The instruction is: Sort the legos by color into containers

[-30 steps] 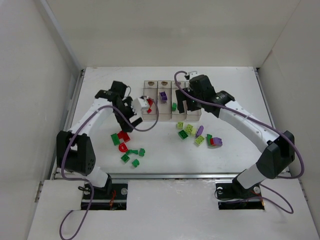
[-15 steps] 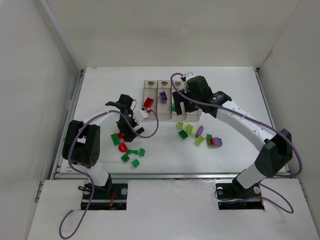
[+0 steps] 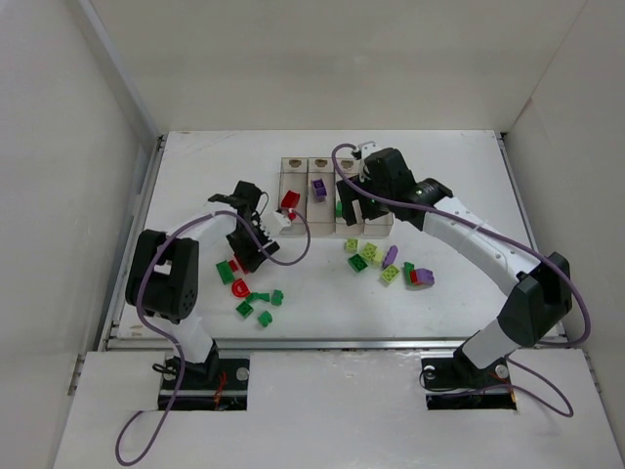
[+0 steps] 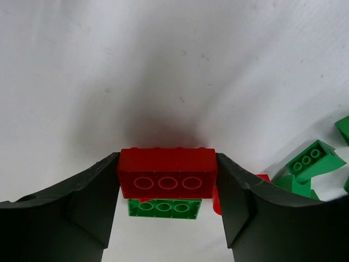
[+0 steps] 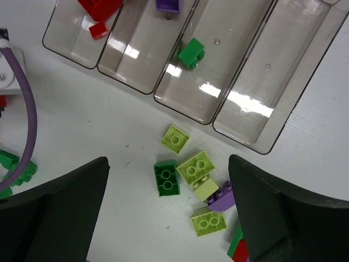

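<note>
We have the left claw clenched on a red brick, one finger flat against each short end. That grip leaves the long sides free and keeps the studs level. The claw sits low over the bench at the left pile, near and to the left of the containers. From the wrist view we cannot tell whether the brick rests on the bench or hangs just clear of it. A green brick lies right beside it, partly hidden by its edge, so a slow lift would be wise in case the two catch.

The four containers run left to right, and three already show a colour. There are red pieces in the leftmost, a purple piece in the next and a green piece in the third. The rightmost is bare. We judge the held brick belongs in the leftmost, which is also the one closest to this arm.

Our right claw is released and holds nothing, its fingers spread wide. It hangs above the near ends of the containers and beyond the right pile. There a dark green brick touches a yellow-green brick, with a purple brick just near of them. A lone yellow-green square lies apart from the rest. We judge it the easiest pick, and the bare rightmost container its likely home.
</note>
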Controlling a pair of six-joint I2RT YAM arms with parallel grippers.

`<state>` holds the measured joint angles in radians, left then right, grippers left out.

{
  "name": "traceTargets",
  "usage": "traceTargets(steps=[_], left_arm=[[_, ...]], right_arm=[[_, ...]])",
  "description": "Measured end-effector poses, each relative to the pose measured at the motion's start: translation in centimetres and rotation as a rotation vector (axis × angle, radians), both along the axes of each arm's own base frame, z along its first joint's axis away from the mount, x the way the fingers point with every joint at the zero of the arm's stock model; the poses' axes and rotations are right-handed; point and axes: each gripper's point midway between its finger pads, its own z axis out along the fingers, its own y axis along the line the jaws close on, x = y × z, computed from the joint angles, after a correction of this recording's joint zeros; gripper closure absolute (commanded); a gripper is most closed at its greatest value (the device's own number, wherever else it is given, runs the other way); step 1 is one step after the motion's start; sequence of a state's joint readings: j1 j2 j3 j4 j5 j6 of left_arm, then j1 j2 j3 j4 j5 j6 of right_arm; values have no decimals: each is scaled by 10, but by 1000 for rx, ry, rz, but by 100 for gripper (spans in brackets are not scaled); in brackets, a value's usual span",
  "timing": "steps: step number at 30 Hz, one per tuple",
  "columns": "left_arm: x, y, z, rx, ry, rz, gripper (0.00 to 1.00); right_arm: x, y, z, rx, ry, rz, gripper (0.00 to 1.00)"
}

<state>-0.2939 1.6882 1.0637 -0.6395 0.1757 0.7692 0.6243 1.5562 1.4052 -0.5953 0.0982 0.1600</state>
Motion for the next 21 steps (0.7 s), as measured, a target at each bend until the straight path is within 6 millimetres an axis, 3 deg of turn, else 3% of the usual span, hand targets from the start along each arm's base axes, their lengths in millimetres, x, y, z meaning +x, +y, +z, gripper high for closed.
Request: traceTargets(steps=[3, 7, 13, 16, 19, 21], left_arm=[[14, -7, 9, -12, 3, 22, 86], [49, -24, 37, -66, -39, 48, 86], [112, -73, 132, -273, -263, -7, 86], [125, -106, 162, -336, -350, -80, 85], [133, -145, 165, -386, -360, -158, 83], [136, -161, 147, -398, -329, -187, 81]], right_arm=[[1, -1, 0, -7, -6, 0, 5], [3, -3, 0, -18, -14, -7, 5], [5, -6, 1, -22, -35, -21, 5], [6, -10, -1, -21, -32, -39, 5], [14, -23, -2, -14, -29, -90, 5], [23, -37, -1, -9, -31, -140, 5]])
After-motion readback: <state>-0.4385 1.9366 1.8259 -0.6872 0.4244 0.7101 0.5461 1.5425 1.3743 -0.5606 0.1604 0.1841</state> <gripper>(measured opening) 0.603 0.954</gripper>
